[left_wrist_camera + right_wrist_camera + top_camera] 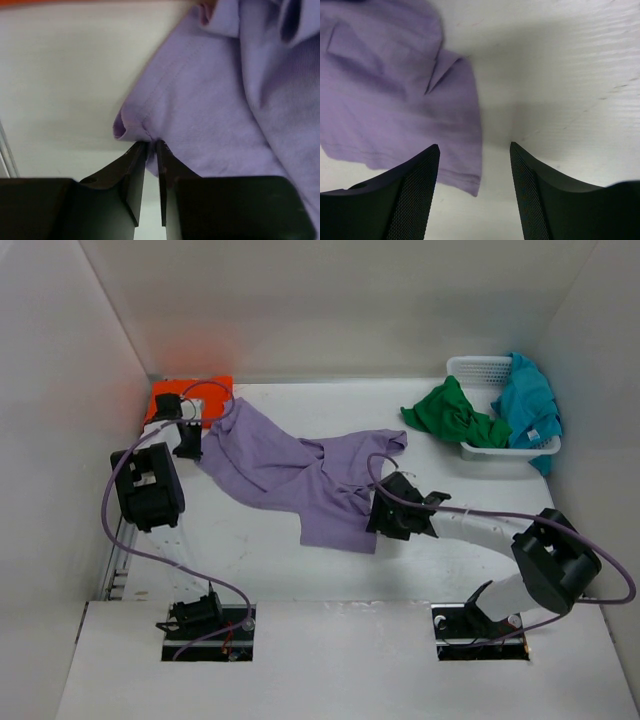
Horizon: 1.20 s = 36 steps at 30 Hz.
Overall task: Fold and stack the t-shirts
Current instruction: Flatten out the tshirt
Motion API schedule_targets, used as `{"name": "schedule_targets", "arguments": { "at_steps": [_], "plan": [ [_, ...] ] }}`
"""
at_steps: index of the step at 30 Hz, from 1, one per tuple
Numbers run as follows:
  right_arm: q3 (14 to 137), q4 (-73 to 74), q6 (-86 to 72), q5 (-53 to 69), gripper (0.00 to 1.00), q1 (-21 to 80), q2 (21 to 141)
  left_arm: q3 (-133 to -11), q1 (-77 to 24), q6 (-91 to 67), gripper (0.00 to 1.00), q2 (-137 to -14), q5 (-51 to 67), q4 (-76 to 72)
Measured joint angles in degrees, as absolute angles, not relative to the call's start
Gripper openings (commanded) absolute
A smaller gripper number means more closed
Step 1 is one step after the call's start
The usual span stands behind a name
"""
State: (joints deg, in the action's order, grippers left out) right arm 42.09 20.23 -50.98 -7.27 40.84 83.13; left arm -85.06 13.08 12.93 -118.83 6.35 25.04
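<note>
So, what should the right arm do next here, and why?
Probably lower the open right gripper onto the lavender t-shirt corner lying between its jaws and close: the left gripper pinches the other end, so both could then spread it flat.

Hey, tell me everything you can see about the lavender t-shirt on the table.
The lavender t-shirt is soft plain knit cloth with stitched hems, lying unfolded and rumpled across the middle of the table. Its far-left end lies near the orange t-shirt. The left gripper has its jaws pinched on a bunched hem edge. The right gripper, jaws open, hovers at its near right corner.
</note>
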Motion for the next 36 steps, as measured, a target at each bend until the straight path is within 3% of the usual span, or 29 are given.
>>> {"name": "schedule_targets", "arguments": {
  "at_steps": [10,12,16,22,25,28,33,36],
  "plan": [
    [41.95,19.84,-51.7,-0.16,0.56,45.52,83.79,-71.2,12.97,14.04,0.08,-107.35,7.22,29.04],
    [42.17,19.07,-52.4,0.69,0.43,46.13,84.71,-69.01,12.99,14.28,0.08,-104.9,7.35,30.24],
    [42.44,15.29,-53.84,3.68,0.02,46.87,88.09,-66.35,13.04,14.59,0.08,-101.43,7.46,31.33],
    [41.52,11.42,-55.09,7.62,0.0,45.56,89.12,-65.8,13.17,14.87,0.03,-100.6,7.6,32.69],
    [42.92,14.22,-52.27,7.94,0.0,39.99,88.88,-69.82,13.17,15.29,0.0,-100.99,7.6,35.88],
    [55.09,23.64,-46.44,7.16,0.0,28.97,91.83,-84.79,12.34,15.42,0.0,-104.97,7.64,41.23],
    [99.88,34.0,-34.96,1.39,0.0,16.34,101.89,-124.7,9.04,14.98,0.0,-115.96,8.21,42.68],
    [122.76,36.88,-29.76,-3.11,0.0,13.23,103.26,-137.58,6.96,14.52,0.0,-115.81,8.16,40.05]
  ]
}}
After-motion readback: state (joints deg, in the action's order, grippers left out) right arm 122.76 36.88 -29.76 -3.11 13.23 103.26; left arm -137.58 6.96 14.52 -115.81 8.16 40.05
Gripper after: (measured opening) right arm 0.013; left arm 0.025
